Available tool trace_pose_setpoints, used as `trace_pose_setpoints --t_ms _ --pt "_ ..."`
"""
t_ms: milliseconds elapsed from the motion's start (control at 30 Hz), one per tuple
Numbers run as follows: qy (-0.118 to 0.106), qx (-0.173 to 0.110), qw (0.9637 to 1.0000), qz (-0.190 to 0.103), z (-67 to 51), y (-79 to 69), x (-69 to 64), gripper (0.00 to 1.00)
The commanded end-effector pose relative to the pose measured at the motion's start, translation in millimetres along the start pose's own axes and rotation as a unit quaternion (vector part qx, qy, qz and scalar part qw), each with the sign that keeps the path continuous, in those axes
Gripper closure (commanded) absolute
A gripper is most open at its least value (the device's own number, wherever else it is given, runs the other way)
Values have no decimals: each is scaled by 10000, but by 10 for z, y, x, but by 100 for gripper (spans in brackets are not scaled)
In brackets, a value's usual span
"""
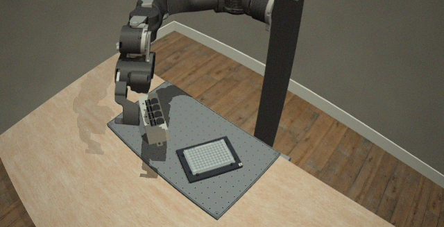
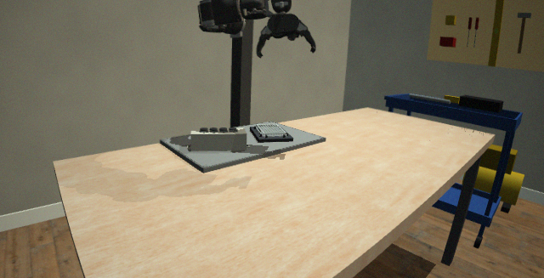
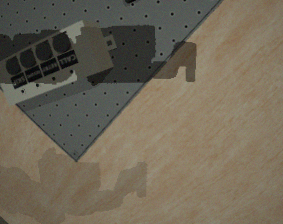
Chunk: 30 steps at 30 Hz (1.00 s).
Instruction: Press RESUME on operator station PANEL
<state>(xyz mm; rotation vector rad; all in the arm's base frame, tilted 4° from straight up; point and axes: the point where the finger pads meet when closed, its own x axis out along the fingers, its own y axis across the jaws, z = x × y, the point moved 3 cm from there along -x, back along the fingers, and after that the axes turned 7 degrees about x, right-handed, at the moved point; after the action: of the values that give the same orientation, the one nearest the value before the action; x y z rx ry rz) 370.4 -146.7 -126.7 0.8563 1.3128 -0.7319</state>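
Note:
The PANEL (image 1: 153,117) is a pale box on the grey baseplate, with four dark buttons (image 1: 155,107) in a row on top. It also shows in the exterior view (image 2: 218,139) and in the wrist view (image 3: 48,63). Most of the printed names are too small to read, and I see no lit lamp. The 96-well plate M06 (image 1: 209,155) sits in the black nest N1 (image 1: 194,175), to the right of the PANEL. My gripper (image 2: 286,50) hangs high above the table, fingers spread wide open and empty. In the top view the gripper (image 1: 128,114) overlaps the PANEL's left side.
The arm's dark post (image 1: 277,71) stands at the baseplate's far edge. A blue cart (image 2: 463,112) with tools stands beyond the table's right end.

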Motion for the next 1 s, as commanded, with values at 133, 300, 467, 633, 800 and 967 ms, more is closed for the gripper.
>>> trace_pose_setpoints --t_ms 133,300,467,633,800,967 --pt "-9 23 10000 11 29 -8 -21 0" --pt "277 -601 9973 -324 8 -217 131 0" --pt "464 -1029 9921 -547 -9 -354 227 0" --pt "464 -1029 9921 -547 -9 -354 227 0" --pt "491 -1082 9912 -592 -21 -433 283 0" --pt "606 -1354 9863 -717 -68 -728 471 0"
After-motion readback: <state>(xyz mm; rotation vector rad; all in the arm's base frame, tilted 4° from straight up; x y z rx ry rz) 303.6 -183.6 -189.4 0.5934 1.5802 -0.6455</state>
